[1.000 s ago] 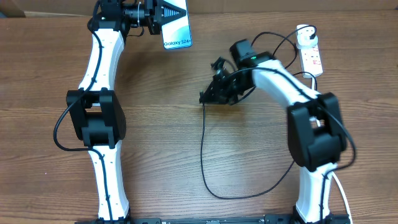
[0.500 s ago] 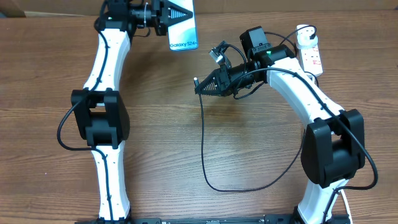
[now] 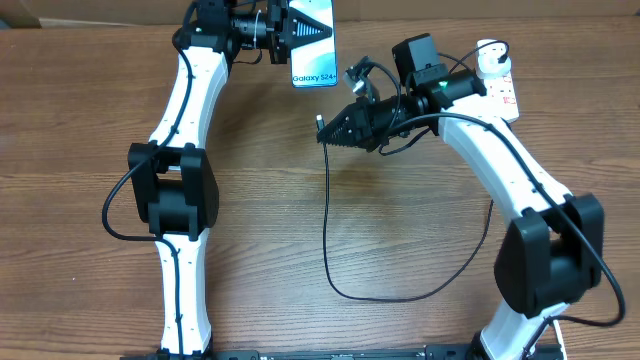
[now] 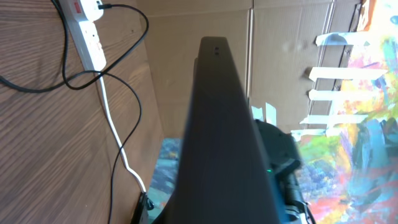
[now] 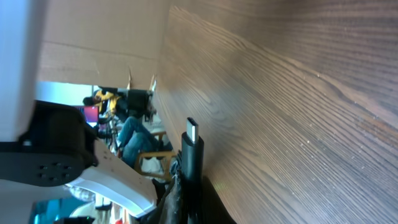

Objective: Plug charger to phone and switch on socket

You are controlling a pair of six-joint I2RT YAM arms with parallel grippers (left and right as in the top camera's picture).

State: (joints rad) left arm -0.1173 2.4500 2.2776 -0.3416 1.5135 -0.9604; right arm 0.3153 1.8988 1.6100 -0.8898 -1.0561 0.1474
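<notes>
Black charger [image 3: 326, 220] tip sits pinched in the closed right claw [image 3: 330, 130], raised off the desk [image 3: 255, 260], just short of the phone [image 3: 313, 50] gripped by the left claw [image 3: 295, 28]; plugging in and switching the socket [image 3: 500, 88] remain.

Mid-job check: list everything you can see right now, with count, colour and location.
phone: one, black-edged with a lit blue screen, at the far edge of the table, gripped by the left pincer
charger cable: one, black, looping over mid-table, connector tip in the right pincer, pointing toward the phone
plug adapter: one, white, round, on the far end of the power strip
power strip: one, white with red switches, far right of the table
strip cord: one, white, trailing from the strip
table: one, brown wood grain
left pincer: shut on the phone
right pincer: shut on the charger cable
</notes>
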